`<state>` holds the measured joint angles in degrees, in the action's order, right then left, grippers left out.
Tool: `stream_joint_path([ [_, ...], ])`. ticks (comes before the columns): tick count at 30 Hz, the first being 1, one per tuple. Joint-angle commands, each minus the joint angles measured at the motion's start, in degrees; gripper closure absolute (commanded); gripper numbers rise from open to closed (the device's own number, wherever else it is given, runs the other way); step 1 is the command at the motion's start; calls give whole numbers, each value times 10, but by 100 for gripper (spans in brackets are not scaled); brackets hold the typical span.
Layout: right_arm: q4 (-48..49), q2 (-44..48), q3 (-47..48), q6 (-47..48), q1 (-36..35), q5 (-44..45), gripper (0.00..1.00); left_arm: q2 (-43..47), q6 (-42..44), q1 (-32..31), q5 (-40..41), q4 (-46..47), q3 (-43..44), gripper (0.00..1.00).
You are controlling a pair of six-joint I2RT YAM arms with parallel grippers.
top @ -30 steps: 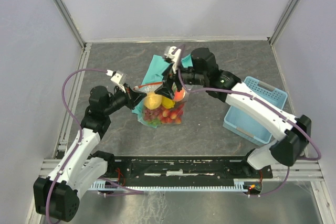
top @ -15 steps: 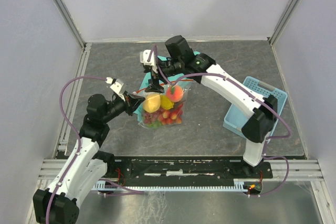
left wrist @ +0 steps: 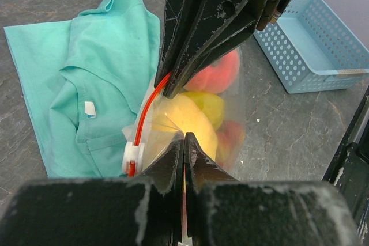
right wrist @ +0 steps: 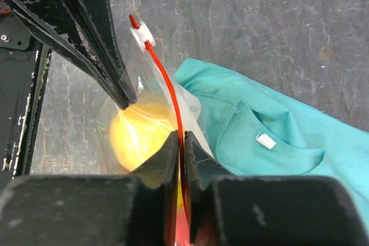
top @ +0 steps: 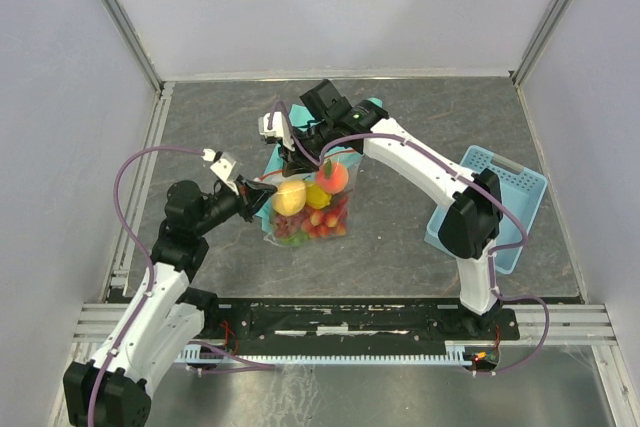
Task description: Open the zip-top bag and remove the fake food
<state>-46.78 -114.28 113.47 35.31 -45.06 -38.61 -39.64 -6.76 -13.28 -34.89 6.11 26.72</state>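
The clear zip-top bag (top: pixel 318 215) hangs upright between both grippers over the middle of the table. Through the plastic show the fake food: a yellow lemon (top: pixel 290 197), an orange-pink peach (top: pixel 332 179) and red berries (top: pixel 318 221) at the bottom. My left gripper (left wrist: pixel 184 136) is shut on the bag's clear near wall, just in front of a big round yellow fruit. Shut on the bag's orange-red zip strip (right wrist: pixel 167 79) is my right gripper (right wrist: pixel 183 136). The white slider (right wrist: pixel 141 31) sits at the strip's far end. Both sets of fingertips are close together at the bag's top.
A teal cloth (left wrist: pixel 98 79) lies flat on the table behind and under the bag. A light blue perforated basket (top: pixel 490 209) stands at the right. The right arm reaches across above the bag's top edge.
The right arm swung left across the bag's top, and its gripper went from open to shut on the zip strip. My left gripper kept its hold on the bag.
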Motion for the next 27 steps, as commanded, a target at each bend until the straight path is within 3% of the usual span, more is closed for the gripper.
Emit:
stream_joint_path([
  [1, 40, 24, 22, -46, 23, -12, 93, 24, 13, -1, 12, 37, 4, 93],
  [7, 211, 140, -132, -147, 65, -60, 98, 49, -34, -1, 43, 76, -11, 51],
  [12, 271, 193, -201, -194, 74, -86, 98, 55, -34, 0, 33, 136, -28, 30],
  [18, 310, 232, -255, -206, 77, -90, 98, 23, -2, -1, 20, 234, -49, 24],
  [27, 303, 249, -273, -193, 81, -111, 98, -121, 8, 1, -136, 297, 5, 32],
])
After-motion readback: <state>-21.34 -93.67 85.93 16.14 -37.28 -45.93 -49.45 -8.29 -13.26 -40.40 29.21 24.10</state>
